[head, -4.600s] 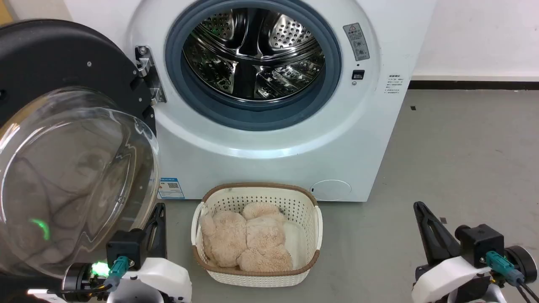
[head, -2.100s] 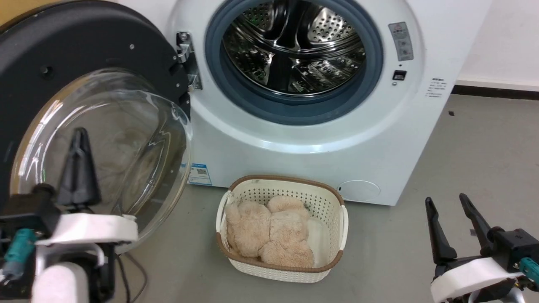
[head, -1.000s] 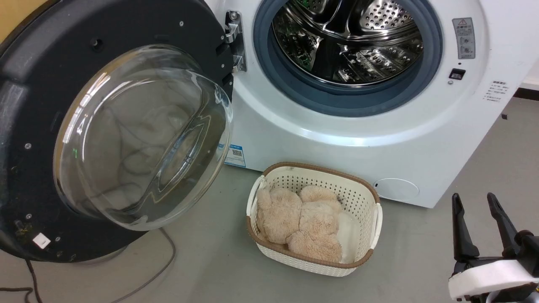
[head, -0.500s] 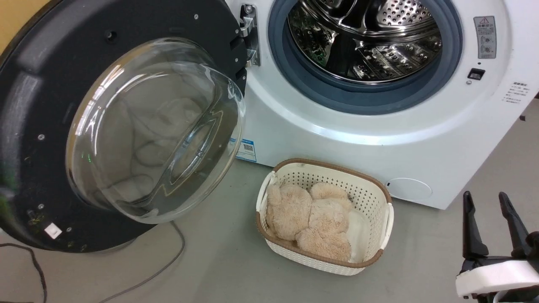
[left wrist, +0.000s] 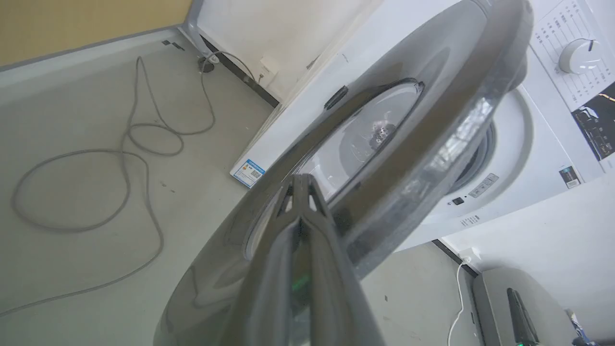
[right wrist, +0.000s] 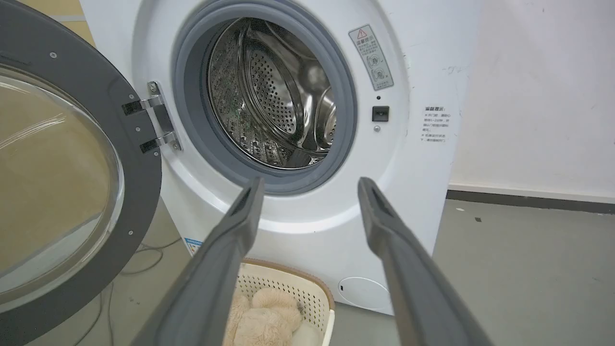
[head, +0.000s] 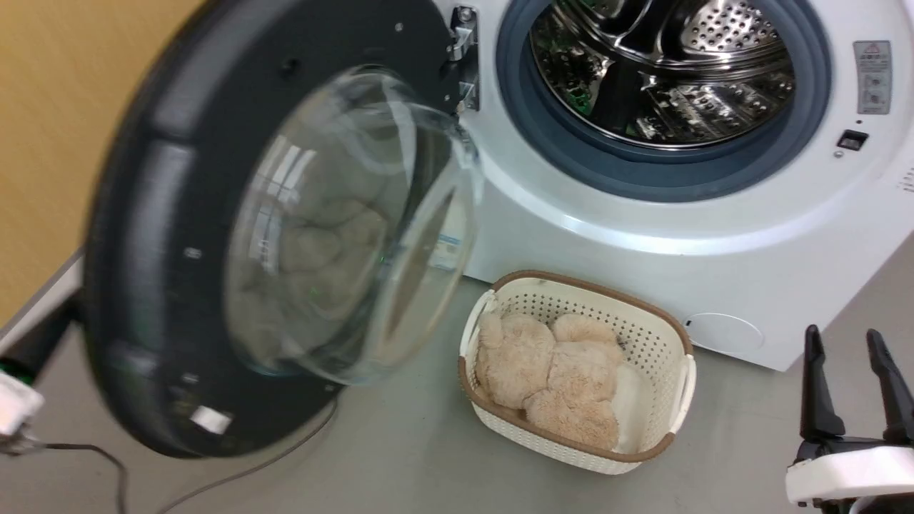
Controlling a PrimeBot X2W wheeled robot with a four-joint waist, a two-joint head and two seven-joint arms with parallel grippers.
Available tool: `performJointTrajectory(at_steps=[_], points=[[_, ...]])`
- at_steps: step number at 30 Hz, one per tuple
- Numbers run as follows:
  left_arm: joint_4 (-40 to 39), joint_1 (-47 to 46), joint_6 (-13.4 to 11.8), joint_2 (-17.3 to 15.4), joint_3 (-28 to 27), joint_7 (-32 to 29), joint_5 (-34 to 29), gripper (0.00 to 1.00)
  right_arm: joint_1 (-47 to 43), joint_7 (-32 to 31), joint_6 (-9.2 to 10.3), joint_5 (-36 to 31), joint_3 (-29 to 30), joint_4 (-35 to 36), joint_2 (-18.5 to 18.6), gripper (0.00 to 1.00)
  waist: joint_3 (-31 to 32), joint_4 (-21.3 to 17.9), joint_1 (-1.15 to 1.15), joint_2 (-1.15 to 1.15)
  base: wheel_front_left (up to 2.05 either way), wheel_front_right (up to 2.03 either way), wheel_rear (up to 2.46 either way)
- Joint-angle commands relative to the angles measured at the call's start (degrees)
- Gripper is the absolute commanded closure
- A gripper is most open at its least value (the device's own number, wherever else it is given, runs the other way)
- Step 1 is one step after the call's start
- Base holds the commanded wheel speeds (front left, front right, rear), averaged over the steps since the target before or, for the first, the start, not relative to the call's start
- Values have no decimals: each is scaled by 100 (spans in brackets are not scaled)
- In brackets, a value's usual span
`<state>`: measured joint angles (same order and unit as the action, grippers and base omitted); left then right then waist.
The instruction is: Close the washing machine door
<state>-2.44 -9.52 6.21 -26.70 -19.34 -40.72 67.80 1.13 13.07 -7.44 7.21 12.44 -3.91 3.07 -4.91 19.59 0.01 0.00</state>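
The washing machine door (head: 143,235), black with a clear glass bowl, stands half swung on its hinge, left of the washing machine (head: 643,235) and its open steel drum. In the left wrist view my left gripper (left wrist: 301,180) is shut, its tips at the door's (left wrist: 408,120) glossy outer face; whether they touch it I cannot tell. A white part of my left arm (head: 14,407) pokes out behind the door's rim. My right gripper (head: 853,350) hangs open at the lower right, holding nothing. In the right wrist view the right gripper (right wrist: 310,185) points at the washing machine (right wrist: 298,230), with the door (right wrist: 139,158) to its left.
A cream perforated basket (head: 682,392) holding a beige plush toy (head: 550,378) stands on the floor just below the opening, near the door's swing. A grey cable (left wrist: 134,144) loops over the floor behind the door. A yellow wall (head: 50,143) is at the left.
The door has swung toward the opening and shows more edge-on. The head view has shifted left. My left gripper went behind the door; the right gripper has opened.
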Motion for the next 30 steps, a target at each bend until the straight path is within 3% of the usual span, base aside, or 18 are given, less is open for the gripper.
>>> performJointTrajectory(at_steps=[1, 9, 15, 22, 30], points=[[-101, 49, 53, -7, 105, -94, 159, 100, 13, 51, -4, 29, 34, -20, -17, 0, -17, 37, -1, 0, 0, 0, 0], [-1168, 341, 102, 109, 1041, -381, 948, 100, 43, 146, -4, 60, 107, -64, -19, 0, -50, 137, -1, 0, 0, 0, 0], [-1486, 183, 127, 433, 1840, -352, 1448, 100, 85, 193, -5, 70, 96, -75, -19, 0, -49, -52, -1, 0, 0, 0, 0], [-1575, -129, 127, 872, 2819, -49, 1417, 100, 123, 193, -5, 48, 103, -69, -19, 0, -83, -467, -1, 0, 0, 0, 0], [-1126, -637, 127, 1205, 3686, 756, 1128, 100, 232, 193, -5, 30, 83, -34, -19, 0, -200, -1081, -1, 0, 0, 0, 0]])
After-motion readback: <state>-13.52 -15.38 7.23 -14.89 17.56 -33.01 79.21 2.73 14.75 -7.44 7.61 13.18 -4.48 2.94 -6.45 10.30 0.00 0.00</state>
